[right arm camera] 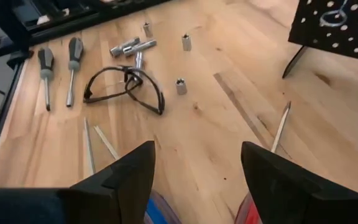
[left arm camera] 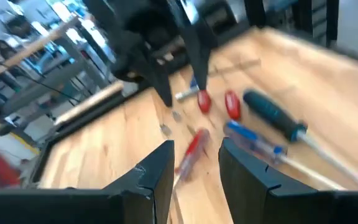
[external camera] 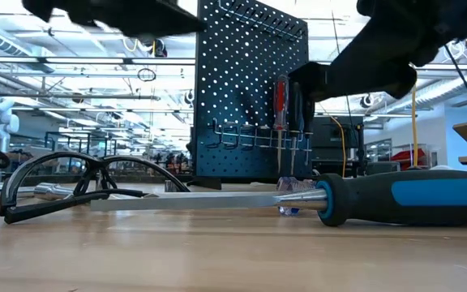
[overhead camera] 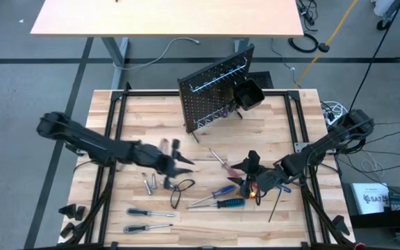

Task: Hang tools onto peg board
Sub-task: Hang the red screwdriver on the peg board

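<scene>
A black peg board (overhead camera: pixel 214 94) stands upright at the back of a wooden bench (overhead camera: pixel 137 114), with a row of metal hooks (overhead camera: pixel 217 82) across it and a small black bin (overhead camera: pixel 249 95) fixed to its right side; what is in the bin cannot be seen. In the low view a red-handled screwdriver (external camera: pixel 280 105) hangs on the board above its lower rack. More drivers hang beside it, and other tools lie on the bench in front of the board. The left gripper (overhead camera: pixel 184 165) hovers well above the bench in front of the board and a little to its left, fingers parted, holding nothing. Just in front of it lie small silver bits (overhead camera: pixel 149 183) and a pair of black glasses. The right gripper (overhead camera: pixel 245 170) hangs in front of the board and to its right, fingers wide apart and empty, right over a red-handled driver (overhead camera: pixel 254 189). Between the two grippers lies a thin driver with a red handle (overhead camera: pixel 219 160). Nearer the front edge lie a blue-handled driver (overhead camera: pixel 217 191), a teal-and-black driver (overhead camera: pixel 228 203), and two black-handled drivers (overhead camera: pixel 144 213) side by side at the front left, farthest from the board.
</scene>
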`<action>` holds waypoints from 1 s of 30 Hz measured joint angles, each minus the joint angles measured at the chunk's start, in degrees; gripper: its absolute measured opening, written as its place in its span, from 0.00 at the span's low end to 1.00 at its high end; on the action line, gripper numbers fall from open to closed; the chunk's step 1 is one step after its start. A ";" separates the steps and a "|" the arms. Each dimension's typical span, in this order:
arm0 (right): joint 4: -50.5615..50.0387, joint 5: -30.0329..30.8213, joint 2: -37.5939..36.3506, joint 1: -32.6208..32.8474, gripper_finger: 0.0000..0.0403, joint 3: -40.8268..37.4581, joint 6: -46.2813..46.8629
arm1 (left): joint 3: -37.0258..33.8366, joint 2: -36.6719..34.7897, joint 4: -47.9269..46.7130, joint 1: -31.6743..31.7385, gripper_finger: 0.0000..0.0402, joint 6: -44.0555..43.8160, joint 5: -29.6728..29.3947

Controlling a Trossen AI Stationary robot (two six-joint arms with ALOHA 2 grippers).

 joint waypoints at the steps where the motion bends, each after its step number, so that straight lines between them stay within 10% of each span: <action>1: 0.01 -0.23 0.17 0.00 0.57 0.01 0.00 | 1.50 2.66 0.07 0.26 0.32 1.02 -0.01; 13: -0.13 -8.13 0.24 0.00 0.57 0.00 0.05 | 20.10 25.82 -8.51 7.81 0.32 6.40 6.78; 30: -1.46 -9.32 0.25 0.00 0.57 0.00 -0.91 | 29.52 39.30 -16.74 19.32 0.32 12.84 21.36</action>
